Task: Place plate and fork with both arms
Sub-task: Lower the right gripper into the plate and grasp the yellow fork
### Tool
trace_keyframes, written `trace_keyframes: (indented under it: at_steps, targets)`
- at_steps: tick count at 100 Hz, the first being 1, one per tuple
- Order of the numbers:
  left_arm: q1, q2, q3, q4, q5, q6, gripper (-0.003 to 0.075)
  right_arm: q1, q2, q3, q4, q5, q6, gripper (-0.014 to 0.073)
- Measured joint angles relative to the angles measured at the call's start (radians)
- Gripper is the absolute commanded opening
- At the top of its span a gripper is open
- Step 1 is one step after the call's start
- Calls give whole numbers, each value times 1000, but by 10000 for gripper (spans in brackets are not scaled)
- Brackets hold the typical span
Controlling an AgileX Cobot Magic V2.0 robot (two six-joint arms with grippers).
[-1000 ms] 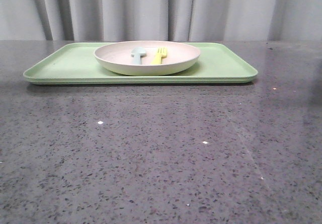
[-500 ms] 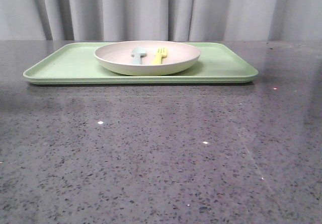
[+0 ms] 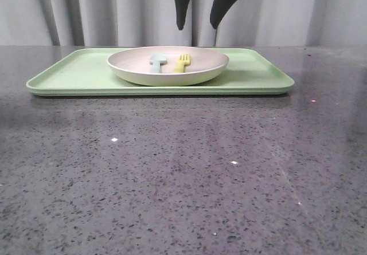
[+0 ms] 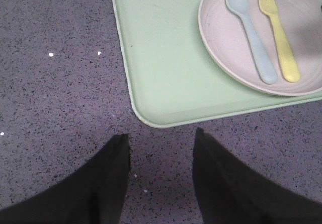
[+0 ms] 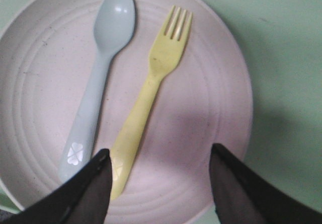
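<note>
The cream-pink plate (image 3: 167,74) sits on the light green tray (image 3: 80,74). The yellow fork (image 3: 182,63) lies in the plate beside a pale blue spoon (image 3: 156,62). My right gripper (image 3: 197,27) hangs open and empty above the plate. In the right wrist view it (image 5: 160,151) is over the plate (image 5: 201,108), its left finger near the handle end of the fork (image 5: 151,93). My left gripper (image 4: 161,133) is open and empty over the bare table, just off a tray corner (image 4: 166,73). The plate (image 4: 226,43) and fork (image 4: 279,35) lie beyond it.
The spoon (image 5: 98,78) lies parallel to the fork, close on its left in the right wrist view. The tray stands at the far side of the dark speckled tabletop (image 3: 183,180). Grey curtains hang behind the table.
My right gripper's two fingers have come down into the front view above the plate. Plate, fork, spoon and tray have not moved.
</note>
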Motion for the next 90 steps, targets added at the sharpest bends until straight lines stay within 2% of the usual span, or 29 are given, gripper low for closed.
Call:
trace_keyframes:
  at_steps: [90]
  targets:
    - [0,0,0,0,0,0,303,0,147,-35,71,-30,50,435]
